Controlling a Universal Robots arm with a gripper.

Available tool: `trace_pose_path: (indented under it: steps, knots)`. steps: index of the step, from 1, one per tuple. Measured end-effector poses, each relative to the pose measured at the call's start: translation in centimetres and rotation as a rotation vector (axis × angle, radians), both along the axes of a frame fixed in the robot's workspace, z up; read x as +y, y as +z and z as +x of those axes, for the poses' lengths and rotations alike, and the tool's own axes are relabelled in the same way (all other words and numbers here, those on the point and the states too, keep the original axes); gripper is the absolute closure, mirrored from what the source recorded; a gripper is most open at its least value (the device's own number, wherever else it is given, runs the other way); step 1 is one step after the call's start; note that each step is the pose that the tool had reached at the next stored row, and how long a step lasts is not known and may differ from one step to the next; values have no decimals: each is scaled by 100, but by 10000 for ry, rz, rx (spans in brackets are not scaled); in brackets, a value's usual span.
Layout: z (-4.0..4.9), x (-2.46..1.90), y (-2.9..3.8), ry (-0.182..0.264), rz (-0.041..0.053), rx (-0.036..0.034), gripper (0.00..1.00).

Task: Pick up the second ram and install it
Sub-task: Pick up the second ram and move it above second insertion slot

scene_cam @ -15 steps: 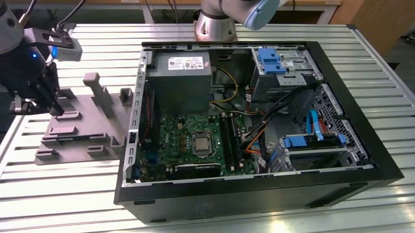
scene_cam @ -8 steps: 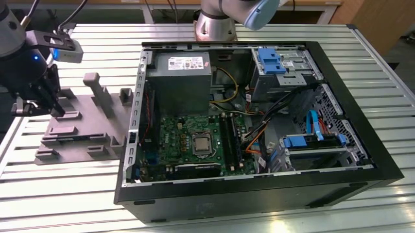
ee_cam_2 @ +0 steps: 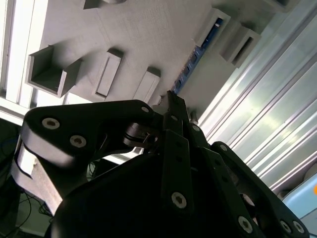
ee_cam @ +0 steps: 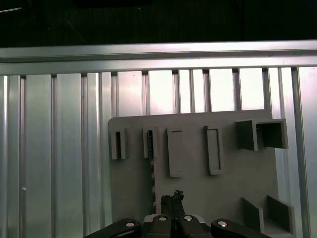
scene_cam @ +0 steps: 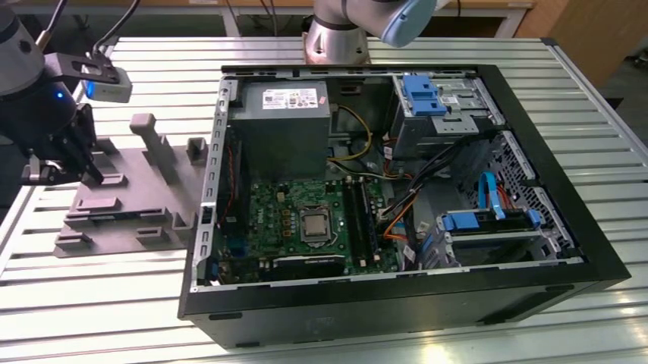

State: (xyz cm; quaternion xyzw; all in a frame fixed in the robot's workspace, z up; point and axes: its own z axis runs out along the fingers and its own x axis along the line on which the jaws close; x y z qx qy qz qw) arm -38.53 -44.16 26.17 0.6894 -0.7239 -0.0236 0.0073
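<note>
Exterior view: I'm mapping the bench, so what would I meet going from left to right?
Gripper → grey tray → power supply → blue caddies.

Bare slatted table (scene_cam: 111,303) at the exterior view's lower left; grey tray's (scene_cam: 132,208) upright blocks (scene_cam: 152,140) beside gripper (scene_cam: 89,174), computer case wall (scene_cam: 209,182) beyond.
</note>
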Motion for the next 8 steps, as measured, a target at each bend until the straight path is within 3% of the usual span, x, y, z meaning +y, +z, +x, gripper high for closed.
trace_pose_path:
  steps: [8]
  knots:
    - [0,-1,-67,2,1,-1,89]
